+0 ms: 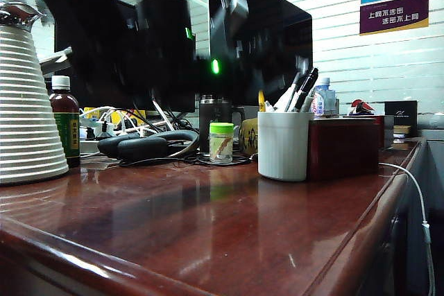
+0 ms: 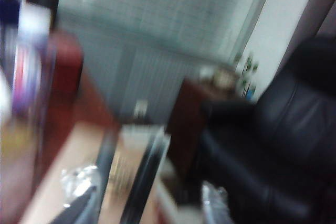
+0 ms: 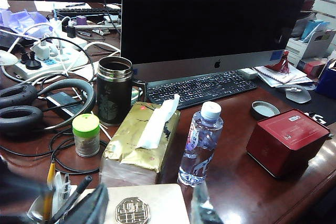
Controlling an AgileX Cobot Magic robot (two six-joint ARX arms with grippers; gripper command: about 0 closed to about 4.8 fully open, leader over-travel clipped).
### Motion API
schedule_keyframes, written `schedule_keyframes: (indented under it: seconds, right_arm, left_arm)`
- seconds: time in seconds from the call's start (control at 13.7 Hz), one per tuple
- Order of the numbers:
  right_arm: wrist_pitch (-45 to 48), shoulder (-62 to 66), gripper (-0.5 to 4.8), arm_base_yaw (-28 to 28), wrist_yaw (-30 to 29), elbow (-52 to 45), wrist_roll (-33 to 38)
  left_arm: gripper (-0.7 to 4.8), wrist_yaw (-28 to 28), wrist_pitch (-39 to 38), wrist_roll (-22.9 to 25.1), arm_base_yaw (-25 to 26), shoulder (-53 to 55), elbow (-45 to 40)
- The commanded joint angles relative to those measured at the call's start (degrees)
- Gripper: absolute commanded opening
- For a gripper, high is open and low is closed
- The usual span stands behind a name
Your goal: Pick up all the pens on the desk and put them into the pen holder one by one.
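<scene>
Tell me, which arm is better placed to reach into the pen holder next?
Left, probably. The right hand hangs open high above the desk. The left hand has a blurred view facing a chair, but is close to the holder.

Exterior: low at desk [image 1: 208, 220] edge, level, close on white pen holder [image 1: 283, 145] | Left wrist: blurred, tilted, facing black chair [image 2: 283, 145] and blinds beyond desk | Right wrist: high, angled down toward monitor [image 3: 210, 14], keyboard | Shared: pen holder [image 3: 39, 211], green-capped jar [image 1: 221, 143], steel mug [image 3: 114, 90], red box [image 3: 294, 141]
</scene>
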Motion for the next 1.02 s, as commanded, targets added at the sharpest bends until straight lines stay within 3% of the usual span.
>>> schedule_keyframes:
  seconds: [0.07,0.15,0.22,0.29,0.36,0.51,0.73,1.02]
  right_arm:
    - [1.42,-1.27,2.11,0.02,-0.15,0.26,-0.04]
    - [1.20,-2.34,2.10,0.00,-0.13,0.28,0.13]
    - [0.66,-3.89,1.63,0.00,-0.09,0.28,0.17]
    - [-0.61,-6.29,0.20,0.00,-0.11,0.28,0.17]
    - [-2.38,-9.16,-0.03,0.00,-0.13,0.26,0.59]
    - [-8.96,-16.39,-0.03,0.00,-0.11,0.24,3.32]
    - [-24.20,-29.81,-0.03,0.09,0.09,0.17,4.46]
    - [-34.01,-45.79,-0.03,0.09,3.08,-1.03,7.89]
  left_arm:
    - [2.34,0.92,1.73,0.15,-0.09,-7.39,0.24]
    - [1.23,1.60,0.24,-0.09,-0.09,-10.97,0.20]
    - [-0.10,3.43,-3.28,-0.11,-0.09,-14.62,0.17]
    - [-0.05,4.61,-9.14,-0.04,-0.09,-18.58,0.17]
    - [-0.05,3.89,-16.33,0.33,-0.09,-22.99,-0.04]
    - [-0.05,0.33,-26.36,6.01,-0.11,-33.79,-2.80]
    - [-0.05,-2.32,-38.14,8.22,-0.15,-53.22,-10.64]
    - [-0.05,-13.86,-64.98,13.27,-0.17,-85.48,-21.79]
